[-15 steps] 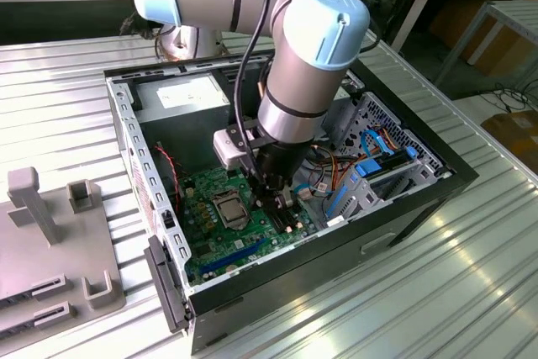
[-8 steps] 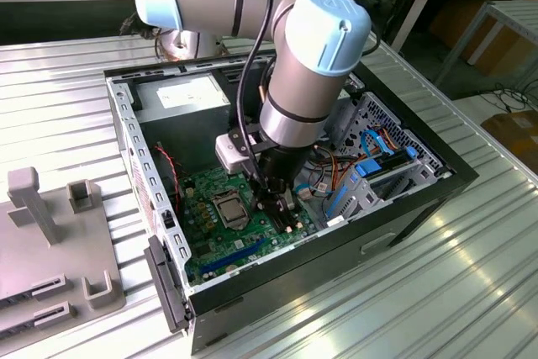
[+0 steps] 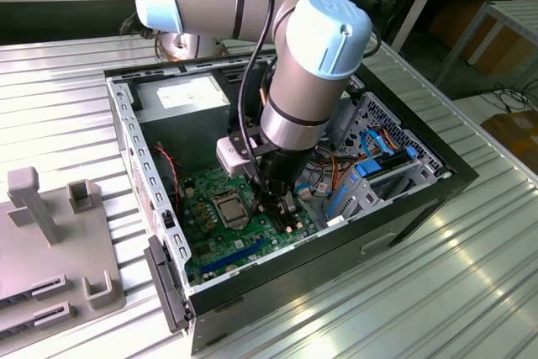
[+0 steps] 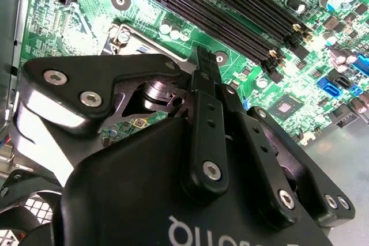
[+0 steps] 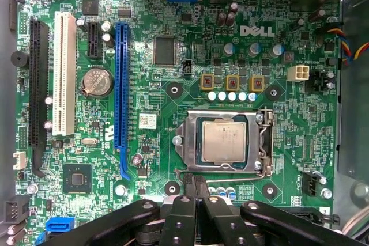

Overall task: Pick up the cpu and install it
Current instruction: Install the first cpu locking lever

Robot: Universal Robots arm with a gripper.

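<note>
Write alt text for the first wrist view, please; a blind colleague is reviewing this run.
A green motherboard seen from straight above, with the cpu lying in its socket inside a hollow square metal frame. The black gripper, its fingers pressed together, points at the frame's edge and holds nothing. Blue, white and black expansion slots run alongside.

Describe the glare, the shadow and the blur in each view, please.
Exterior view: strong glare on the ribbed metal table, and the computer case is dim inside. First wrist view: even light, the cpu sharp. Second wrist view: the gripper is near and soft, with a bright reflection on its body.
</note>
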